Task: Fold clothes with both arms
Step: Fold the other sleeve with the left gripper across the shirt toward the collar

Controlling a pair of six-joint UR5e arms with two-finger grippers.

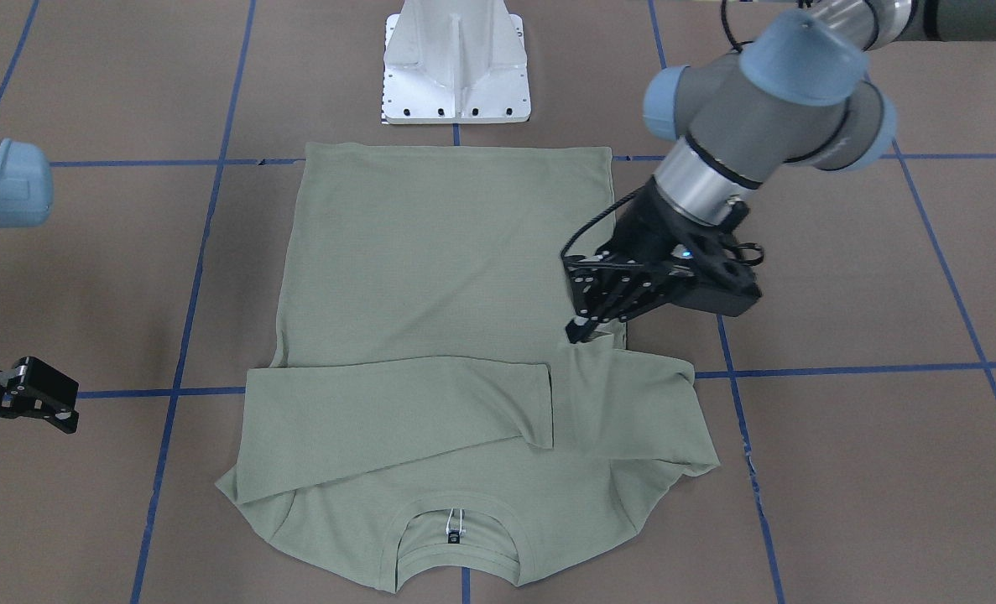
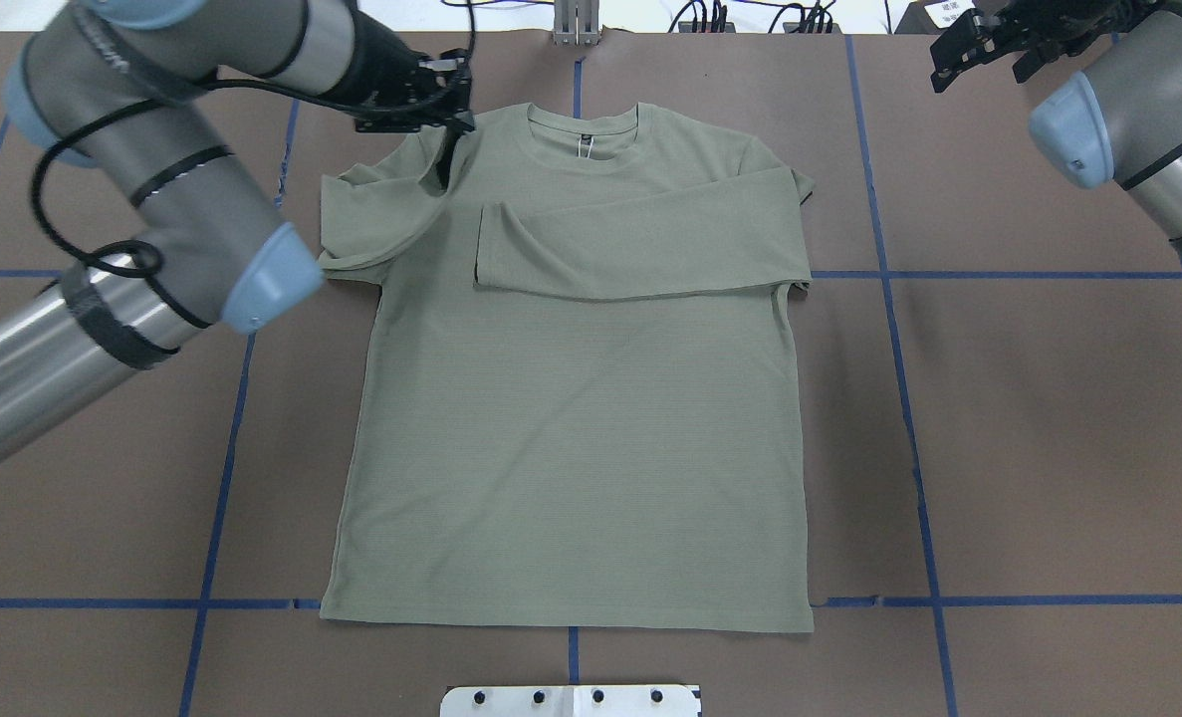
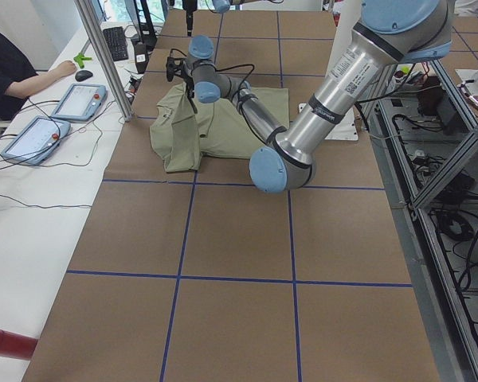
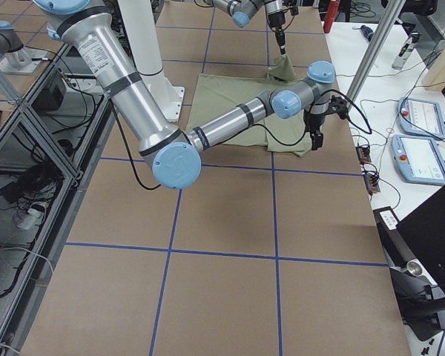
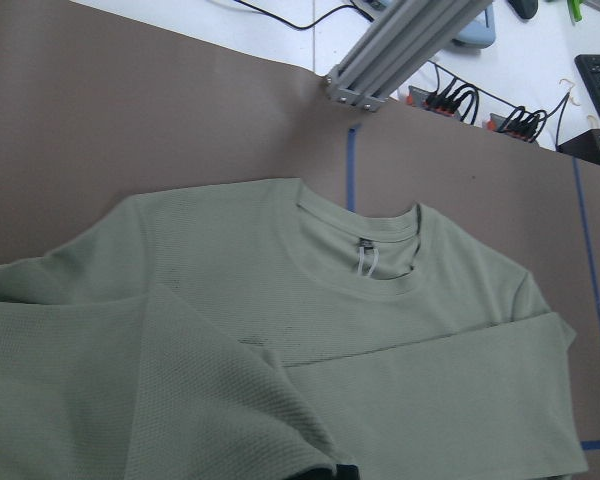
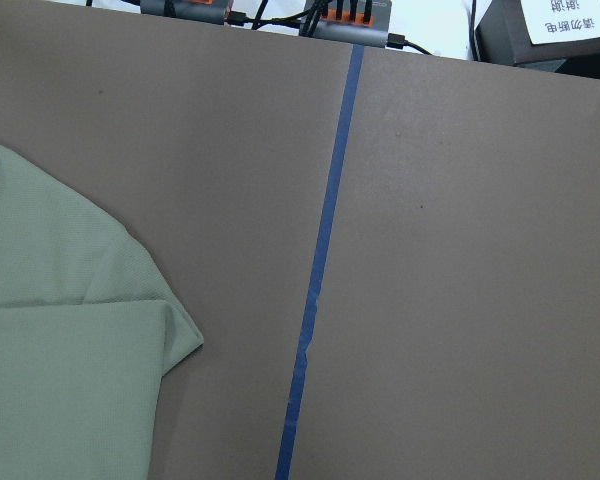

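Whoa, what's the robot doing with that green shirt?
It is folding the long-sleeved shirt, which lies flat on the table. One sleeve is already folded across the chest. The left gripper pinches the other sleeve, with the cloth raised high where it grips. The right gripper hangs open off to the side, touching nothing.

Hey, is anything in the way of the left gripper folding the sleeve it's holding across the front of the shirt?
No loose object lies there. The left gripper pinches one sleeve of the shirt; the only thing across the chest is the other sleeve, already folded flat, which it would likely overlap.
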